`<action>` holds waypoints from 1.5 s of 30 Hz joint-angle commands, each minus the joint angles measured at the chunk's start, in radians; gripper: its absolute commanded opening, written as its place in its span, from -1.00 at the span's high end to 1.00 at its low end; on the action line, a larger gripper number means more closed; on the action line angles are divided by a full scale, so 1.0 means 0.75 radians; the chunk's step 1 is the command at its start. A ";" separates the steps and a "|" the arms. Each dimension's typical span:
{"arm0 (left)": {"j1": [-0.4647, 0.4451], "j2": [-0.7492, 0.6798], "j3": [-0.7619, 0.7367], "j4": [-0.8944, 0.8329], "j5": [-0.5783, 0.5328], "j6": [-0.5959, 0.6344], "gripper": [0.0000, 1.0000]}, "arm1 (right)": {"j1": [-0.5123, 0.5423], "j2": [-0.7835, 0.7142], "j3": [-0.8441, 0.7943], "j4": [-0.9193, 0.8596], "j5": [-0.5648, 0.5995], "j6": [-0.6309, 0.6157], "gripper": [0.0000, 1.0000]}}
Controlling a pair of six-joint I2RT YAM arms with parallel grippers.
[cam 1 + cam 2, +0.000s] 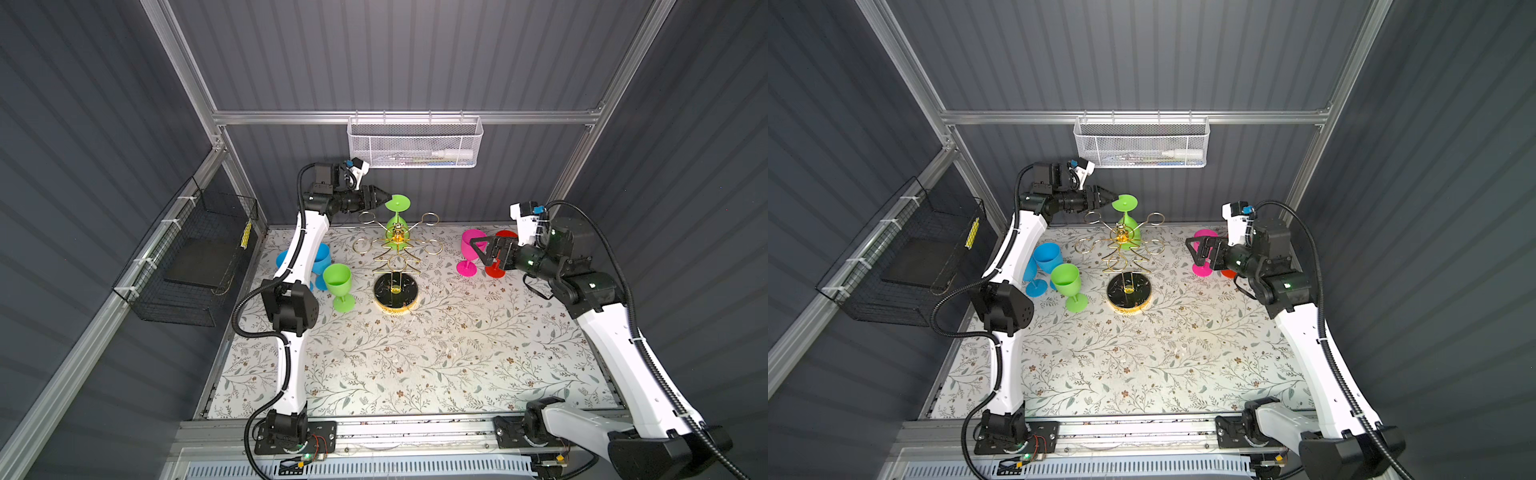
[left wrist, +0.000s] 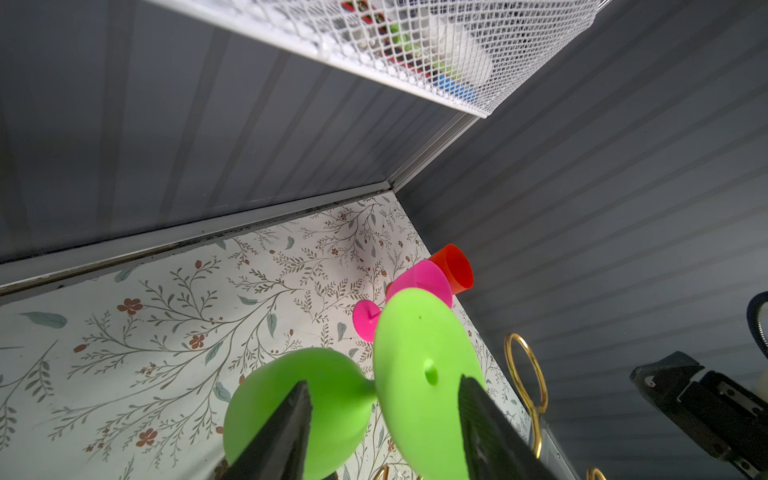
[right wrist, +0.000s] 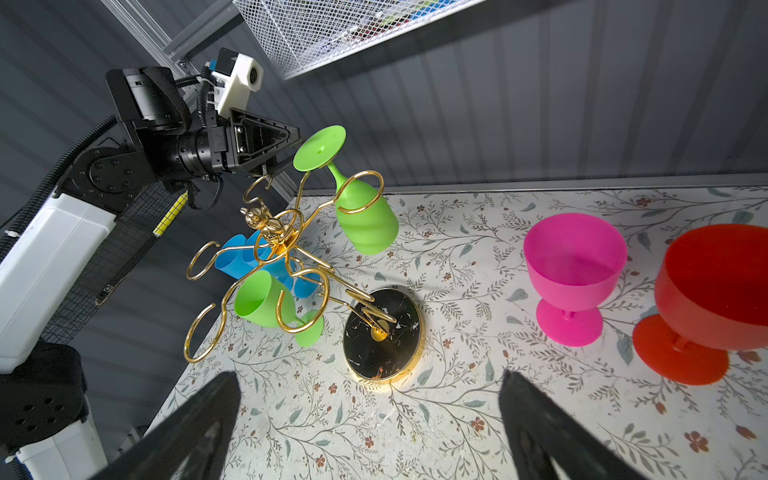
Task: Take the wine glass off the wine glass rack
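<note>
- At the back of the floral-patterned bench (image 1: 415,353), the lime-green plastic wine glass (image 3: 363,220) hangs bowl-down in a ring arm of the gold wire wine glass rack with the round black marbled base (image 1: 395,291), its foot uppermost.
- We read this step as the approach to the grasp. The left pincer (image 1: 384,198) sits just beside that foot, jaws parted and holding nothing.
- The right pincer (image 1: 478,251) is spread wide and empty, near the pink plastic goblet (image 3: 573,266) and the red plastic goblet (image 3: 715,286) standing on the bench.
- Next, we judge, the left pincer must close on the stem or foot, then draw the glass out through the ring's gap without tipping the rack.
</note>
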 commanded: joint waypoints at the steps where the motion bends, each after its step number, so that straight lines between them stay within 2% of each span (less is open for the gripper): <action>1: -0.034 0.048 0.038 -0.100 0.007 0.052 -0.16 | 0.003 -0.016 0.008 -0.022 0.003 -0.004 -0.98; 4: -0.039 0.040 0.018 -0.098 -0.007 0.056 -0.10 | 0.002 -0.017 0.007 -0.022 0.006 -0.007 -0.98; 14: -0.041 0.001 0.005 -0.090 -0.033 0.060 0.29 | 0.002 -0.017 0.005 -0.023 0.011 -0.004 -0.98; 27: -0.039 -0.034 -0.024 -0.019 0.019 -0.001 0.97 | 0.002 -0.059 -0.001 -0.036 0.031 -0.012 -0.98; 45: -0.039 -0.126 -0.079 0.141 0.073 -0.114 1.00 | 0.002 -0.073 -0.018 -0.039 0.038 -0.014 -0.98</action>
